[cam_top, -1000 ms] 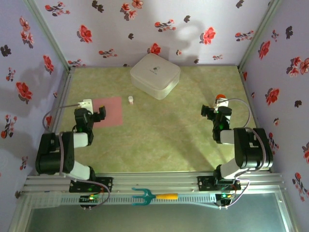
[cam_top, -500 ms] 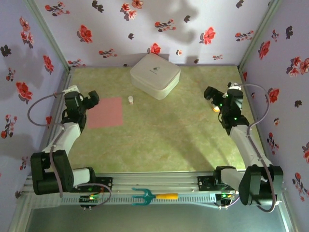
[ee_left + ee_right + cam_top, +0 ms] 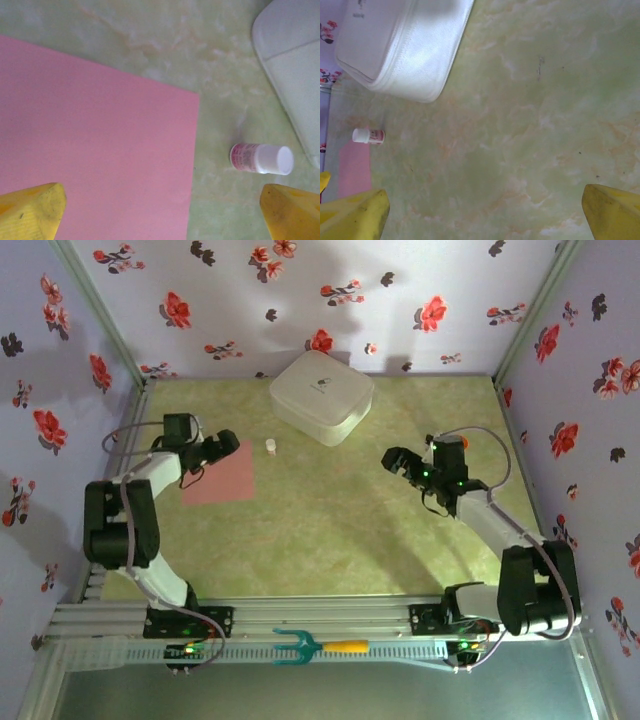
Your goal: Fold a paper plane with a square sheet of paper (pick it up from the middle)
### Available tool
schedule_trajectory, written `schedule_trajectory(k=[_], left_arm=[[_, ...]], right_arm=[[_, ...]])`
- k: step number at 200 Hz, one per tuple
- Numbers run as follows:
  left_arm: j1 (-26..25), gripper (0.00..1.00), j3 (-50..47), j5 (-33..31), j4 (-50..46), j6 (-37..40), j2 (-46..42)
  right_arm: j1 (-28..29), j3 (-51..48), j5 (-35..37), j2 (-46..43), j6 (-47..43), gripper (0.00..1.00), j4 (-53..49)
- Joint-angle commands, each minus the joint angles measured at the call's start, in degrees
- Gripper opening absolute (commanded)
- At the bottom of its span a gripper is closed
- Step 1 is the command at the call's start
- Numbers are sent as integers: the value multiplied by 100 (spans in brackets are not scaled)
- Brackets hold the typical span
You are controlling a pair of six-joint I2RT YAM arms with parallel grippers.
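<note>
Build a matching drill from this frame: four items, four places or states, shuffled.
Items:
1. square sheet of paper
2. white rounded box
3. small bottle
4. right claw

Places or states:
A. between the sheet and the box
B. open, above bare table on the right side
C. lying flat, left side
D. at the back, middle

Pairs: 1-C, 2-D, 3-A, 4-B

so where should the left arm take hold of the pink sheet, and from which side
Probably the middle of the pink sheet, from straight above. It lies flat on the table with no lifted edge to slip under, so the open left fingers pressed down and drawn together there should bunch up a ridge to pinch.
</note>
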Motion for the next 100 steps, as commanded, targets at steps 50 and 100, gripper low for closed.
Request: schedule_trajectory(k=[50, 100], left_arm=[[-441, 99, -133, -246, -723, -346, 522], [-812, 98, -858, -307, -916, -786, 174]], right_arm=[[112, 175, 32, 286, 89, 99, -157], [172, 164, 158, 357, 218, 99, -430]])
